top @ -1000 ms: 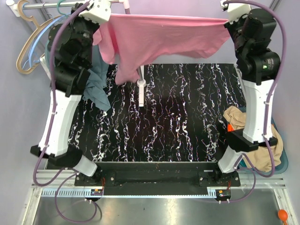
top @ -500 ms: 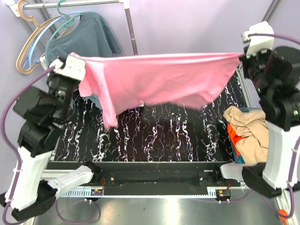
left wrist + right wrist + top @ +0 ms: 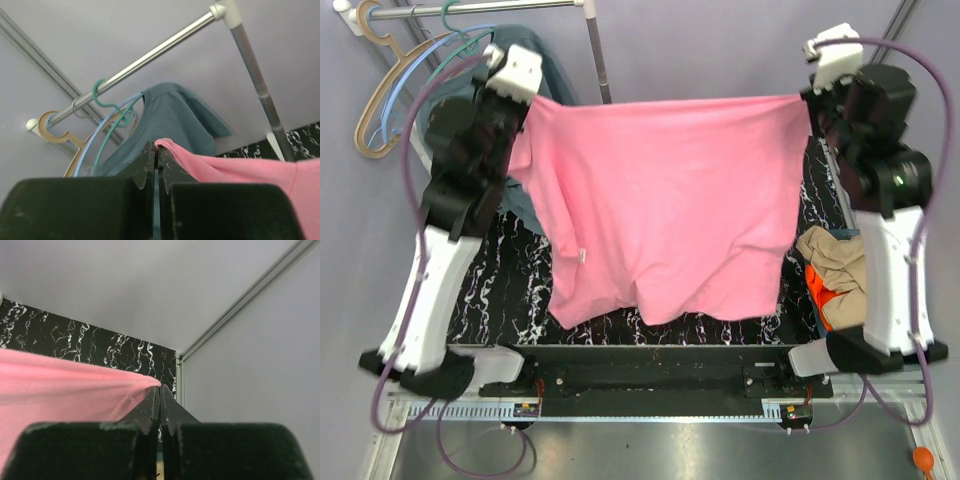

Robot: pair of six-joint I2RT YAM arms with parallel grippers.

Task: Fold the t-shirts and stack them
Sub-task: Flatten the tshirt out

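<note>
Left pincer (image 3: 156,152) clamped on pink t-shirt (image 3: 660,200) at far-left corner; right pincer (image 3: 160,392) clamped on far-right corner. Shirt hangs taut between them above desk (image 3: 505,275), held edge running left-right, body drooping toward near edge; neither arm nearer.

— What do the arms look like?
— The left arm (image 3: 430,270) and right arm (image 3: 885,270) match: white lower shells, black joints above, white blocks (image 3: 517,72) at eleven and one o'clock
— Wiring?
— Purple cables (image 3: 917,300) clipped along each shell, and a green light (image 3: 897,180) near three o'clock
— Fingers (image 3: 145,165)?
— Black, scuffed with pale flecks
</note>
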